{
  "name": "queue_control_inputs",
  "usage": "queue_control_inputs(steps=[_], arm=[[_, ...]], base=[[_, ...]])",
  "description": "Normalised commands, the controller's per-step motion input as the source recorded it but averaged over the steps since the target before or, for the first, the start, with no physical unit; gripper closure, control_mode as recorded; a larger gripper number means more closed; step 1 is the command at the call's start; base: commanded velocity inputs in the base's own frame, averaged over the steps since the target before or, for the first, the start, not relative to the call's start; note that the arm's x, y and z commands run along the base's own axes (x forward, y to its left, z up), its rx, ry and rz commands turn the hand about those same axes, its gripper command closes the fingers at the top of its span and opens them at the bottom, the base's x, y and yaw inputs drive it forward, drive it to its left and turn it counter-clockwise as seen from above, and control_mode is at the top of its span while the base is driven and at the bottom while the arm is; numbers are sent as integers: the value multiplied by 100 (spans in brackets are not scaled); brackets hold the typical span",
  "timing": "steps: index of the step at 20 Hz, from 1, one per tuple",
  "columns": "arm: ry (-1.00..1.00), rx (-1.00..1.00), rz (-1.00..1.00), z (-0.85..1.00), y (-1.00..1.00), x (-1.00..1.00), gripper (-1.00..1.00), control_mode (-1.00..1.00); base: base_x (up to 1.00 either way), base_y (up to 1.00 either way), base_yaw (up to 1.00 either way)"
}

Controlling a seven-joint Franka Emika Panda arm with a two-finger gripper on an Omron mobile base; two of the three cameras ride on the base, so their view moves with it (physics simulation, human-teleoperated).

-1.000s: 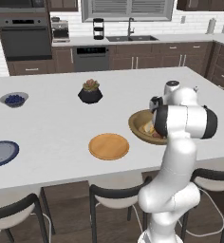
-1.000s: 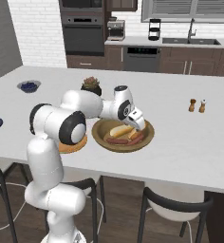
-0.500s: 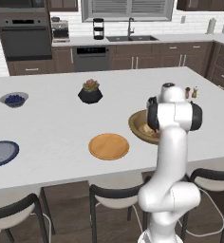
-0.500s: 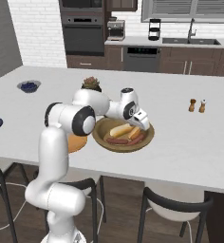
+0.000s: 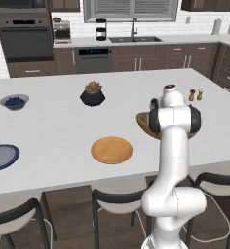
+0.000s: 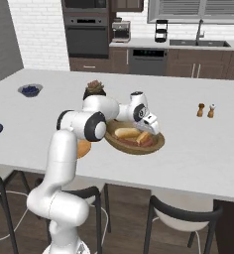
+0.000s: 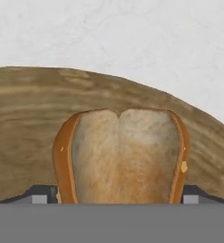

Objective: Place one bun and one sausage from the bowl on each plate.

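You have the white counter (image 5: 63, 131) as the biggest thing here, and everything below is placed from the bowl (image 6: 156, 144), which sits on it toward the right end in the left base view. The bowl is wide, shallow and round, brown wood with a thick olive-tan rim; in the right base view you can see pale buns and reddish sausages lying in it, though how many of each is too small to tell. The orange plate (image 5: 112, 150) lies flat on the counter left of the bowl and a little nearer you, apart from it. The blue plate (image 5: 1, 157) is far to the left of the bowl, by the near counter edge. The pot (image 5: 92, 95) with its succulent stands left of the bowl and farther back, and the small blueberry bowl (image 5: 14, 101) is farther left again. Two shakers (image 6: 206, 110) stand side by side right of the bowl in the right base view, well apart from it. Your claw (image 7: 118, 195) is down in the bowl over its right part. In the hand view, a bun (image 7: 121, 156) with a tan split top and orange-brown crust lies directly between the two fingertips (image 7: 41, 193). The jaws stand spread wide, one tip at each flank of the bun; you cannot tell whether they touch it.
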Motion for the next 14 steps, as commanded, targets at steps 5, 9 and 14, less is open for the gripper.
queue_control_inputs(steps=[5, 9, 14], arm=[[7, -1, 0, -27, -1, -6, 100, -100], [-11, 0, -2, 4, 0, -78, 100, -100], [-33, 0, -2, 75, 2, -100, 100, -100]], base=[[0, 0, 0], [0, 0, 0], [0, 0, 0]])
